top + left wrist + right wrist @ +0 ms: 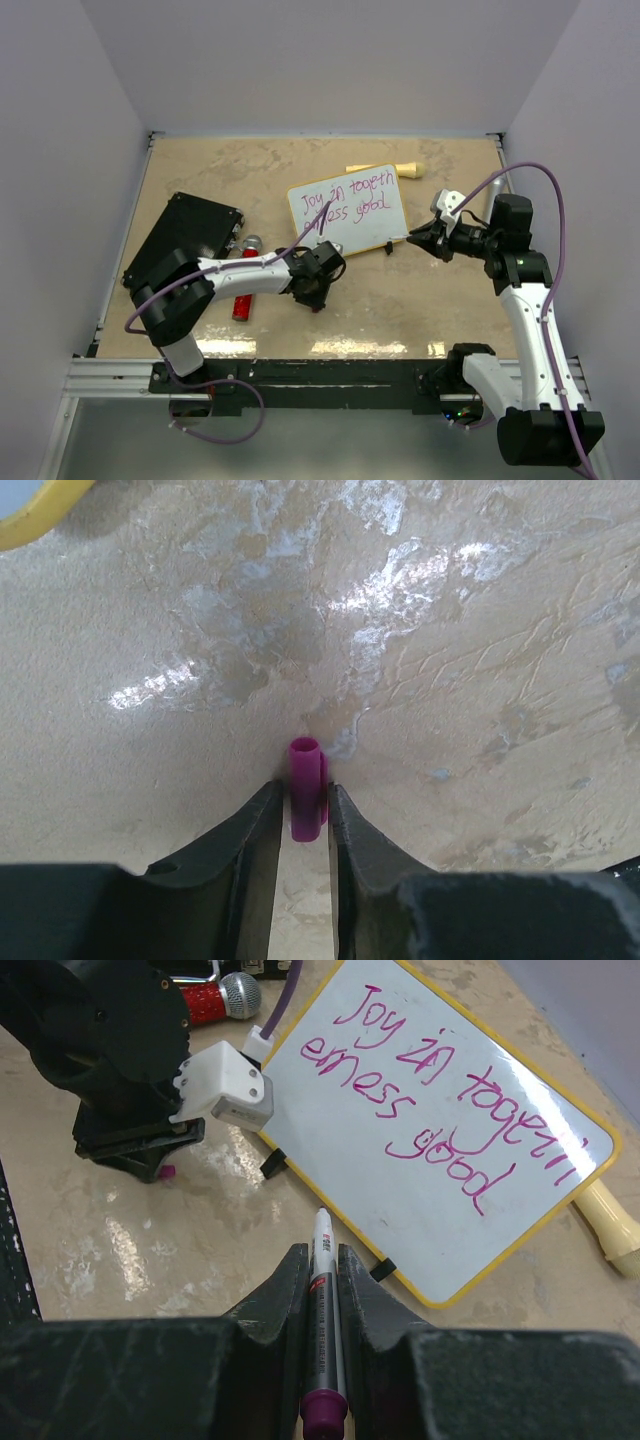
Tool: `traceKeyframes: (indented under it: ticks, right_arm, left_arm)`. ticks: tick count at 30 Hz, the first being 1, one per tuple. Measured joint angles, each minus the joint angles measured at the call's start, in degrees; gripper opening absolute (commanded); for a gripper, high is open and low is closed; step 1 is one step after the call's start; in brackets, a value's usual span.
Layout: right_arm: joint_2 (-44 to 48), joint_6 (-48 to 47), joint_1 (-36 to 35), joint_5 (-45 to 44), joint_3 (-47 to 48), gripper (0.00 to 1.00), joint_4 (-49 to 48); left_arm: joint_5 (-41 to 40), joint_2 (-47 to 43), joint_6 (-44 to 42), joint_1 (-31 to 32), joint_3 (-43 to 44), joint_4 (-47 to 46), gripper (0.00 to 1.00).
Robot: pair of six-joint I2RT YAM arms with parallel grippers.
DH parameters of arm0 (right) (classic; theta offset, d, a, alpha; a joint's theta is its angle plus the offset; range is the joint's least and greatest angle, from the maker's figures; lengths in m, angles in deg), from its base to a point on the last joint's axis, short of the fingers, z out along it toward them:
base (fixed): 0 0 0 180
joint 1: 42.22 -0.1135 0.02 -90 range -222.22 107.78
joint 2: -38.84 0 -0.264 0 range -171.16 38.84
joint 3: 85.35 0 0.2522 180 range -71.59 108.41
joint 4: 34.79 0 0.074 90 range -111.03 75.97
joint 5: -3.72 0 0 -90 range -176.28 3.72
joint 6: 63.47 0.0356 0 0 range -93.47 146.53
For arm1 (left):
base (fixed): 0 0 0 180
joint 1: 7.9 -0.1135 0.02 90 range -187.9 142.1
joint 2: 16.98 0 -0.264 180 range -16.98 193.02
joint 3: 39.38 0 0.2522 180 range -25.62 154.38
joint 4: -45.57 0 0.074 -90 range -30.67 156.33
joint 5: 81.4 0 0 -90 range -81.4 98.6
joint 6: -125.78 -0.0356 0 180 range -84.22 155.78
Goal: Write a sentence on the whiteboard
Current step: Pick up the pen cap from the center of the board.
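Right of the whiteboard (pixel 365 235): sentence (pixel 345 203) done, I judge; right gripper (pixel 322 1255) clamps marker (pixel 325 1330), left gripper (pixel 303 792) is closing on cap (pixel 305 765); recap comes next.

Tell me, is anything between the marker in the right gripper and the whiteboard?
Nothing visible. Only bare table lies between the marker and the whiteboard's yellow rim; the left gripper stands off to one side.
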Motion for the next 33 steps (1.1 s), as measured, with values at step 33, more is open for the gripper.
traceKeyframes:
  ticks: [33]
  right_arm:
    - [-1.2, 0.0, 0.2, 0.2, -0.1, 0.0, 0.0]
  left_arm:
    - [2.1, 1.9, -10.1, -1.1, 2.5, 0.6, 0.33]
